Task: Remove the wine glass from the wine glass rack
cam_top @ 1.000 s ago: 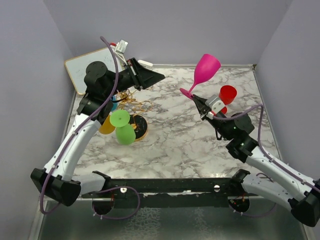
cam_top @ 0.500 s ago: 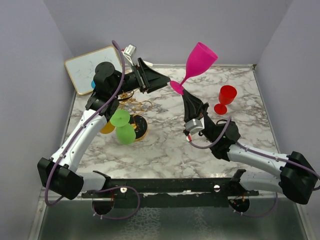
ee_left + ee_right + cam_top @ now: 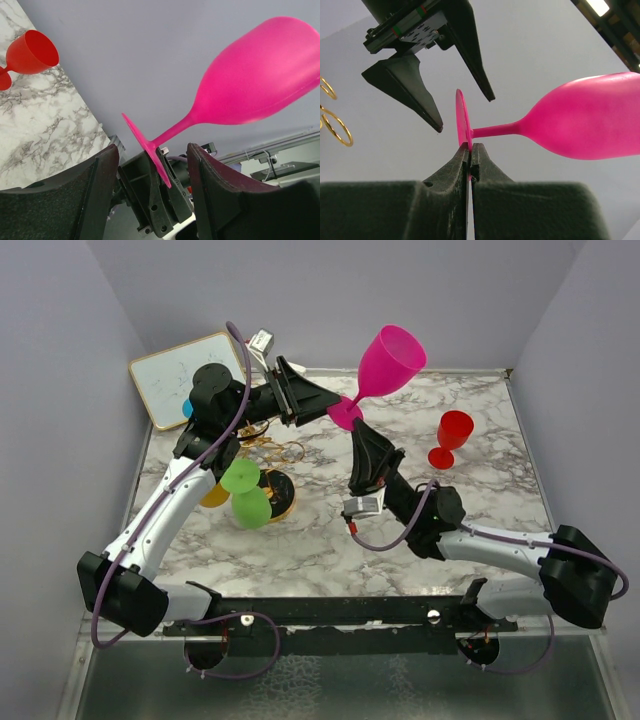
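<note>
The pink wine glass is held up in the air over the table, tilted, off the gold wire rack. My right gripper is shut on the rim of its flat foot; the pinch shows in the right wrist view. My left gripper is open, with its fingertips just beside that foot, one on each side and not touching. In the left wrist view the foot sits between my open fingers and the bowl points up and right.
Green, orange and blue glasses hang on the rack at the left. A red wine glass stands on the marble table at the right. A whiteboard leans in the back left corner.
My right arm has carried the pink glass leftward to the left gripper. My left gripper has barely moved.
</note>
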`<state>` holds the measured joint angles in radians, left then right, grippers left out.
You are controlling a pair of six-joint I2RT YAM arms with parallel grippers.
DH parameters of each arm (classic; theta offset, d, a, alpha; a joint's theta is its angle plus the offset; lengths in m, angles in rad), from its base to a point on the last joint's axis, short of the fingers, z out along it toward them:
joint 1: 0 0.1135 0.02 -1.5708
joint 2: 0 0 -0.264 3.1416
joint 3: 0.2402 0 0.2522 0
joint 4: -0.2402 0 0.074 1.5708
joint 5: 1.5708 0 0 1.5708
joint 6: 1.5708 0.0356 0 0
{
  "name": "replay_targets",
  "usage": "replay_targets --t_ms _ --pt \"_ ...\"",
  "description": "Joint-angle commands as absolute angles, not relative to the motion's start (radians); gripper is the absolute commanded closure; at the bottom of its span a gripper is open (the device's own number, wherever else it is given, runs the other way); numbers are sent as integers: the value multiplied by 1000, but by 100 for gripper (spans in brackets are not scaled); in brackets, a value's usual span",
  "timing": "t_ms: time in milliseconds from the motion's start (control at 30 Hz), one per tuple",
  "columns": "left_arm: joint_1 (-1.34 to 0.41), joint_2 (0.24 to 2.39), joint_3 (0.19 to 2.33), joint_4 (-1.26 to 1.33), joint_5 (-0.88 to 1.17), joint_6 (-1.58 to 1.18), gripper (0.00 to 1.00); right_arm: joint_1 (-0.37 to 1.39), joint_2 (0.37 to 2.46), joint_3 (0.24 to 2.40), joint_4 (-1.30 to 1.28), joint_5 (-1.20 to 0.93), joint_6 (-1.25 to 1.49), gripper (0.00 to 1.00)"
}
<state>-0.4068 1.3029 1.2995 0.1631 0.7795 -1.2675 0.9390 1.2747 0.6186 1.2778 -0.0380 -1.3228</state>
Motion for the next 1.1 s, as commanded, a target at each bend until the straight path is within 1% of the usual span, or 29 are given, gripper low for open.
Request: replay_targets --t_ms 0,67,200,267,300,433,467,533,633,667,700,767,833,933,967,1033,1067 --pt "-408 1298 1296 189 805 -1267 48 962 1298 648 1349 -34 -1409 99" --pt "-408 1299 1296 189 805 -1263 56 967 1295 645 1346 -31 -1408 99" --pt "-408 1298 1291 194 814 -1256 87 973 1282 632 1349 -11 -1396 99" --pt "-408 1297 1284 199 817 -1251 99 974 1270 622 1359 3 -1376 98" --pt "-407 1295 1279 203 818 -1252 100 973 1263 616 1360 10 -1370 98" --pt "-408 1288 1269 207 812 -1240 100 973 1238 596 1357 38 -1355 98" --pt "-408 1287 1270 207 811 -1235 100 974 1233 592 1358 49 -1348 96" --pt "-408 1283 1277 193 803 -1219 100 973 1219 584 1363 80 -1315 85" --pt "-408 1272 1309 134 771 -1152 100 975 1173 562 1330 166 -1217 74" --pt "-407 1266 1328 100 747 -1100 100 976 1150 554 1298 194 -1173 66" --pt "-407 1260 1346 53 723 -1055 100 975 1122 546 1254 224 -1130 62" --pt "-404 1244 1395 -26 666 -982 100 976 1056 530 1151 263 -1019 61" --pt "-401 1224 1423 -90 604 -914 100 975 980 528 999 295 -898 57" --pt "-399 1171 1445 -165 486 -818 100 975 919 587 704 401 -639 46" --pt "-399 1151 1446 -185 439 -792 100 975 910 613 618 449 -513 44" --pt "-399 1109 1449 -222 347 -740 100 974 903 659 452 537 -345 43" --pt "-399 1088 1449 -240 300 -719 100 973 906 711 344 536 -264 44"
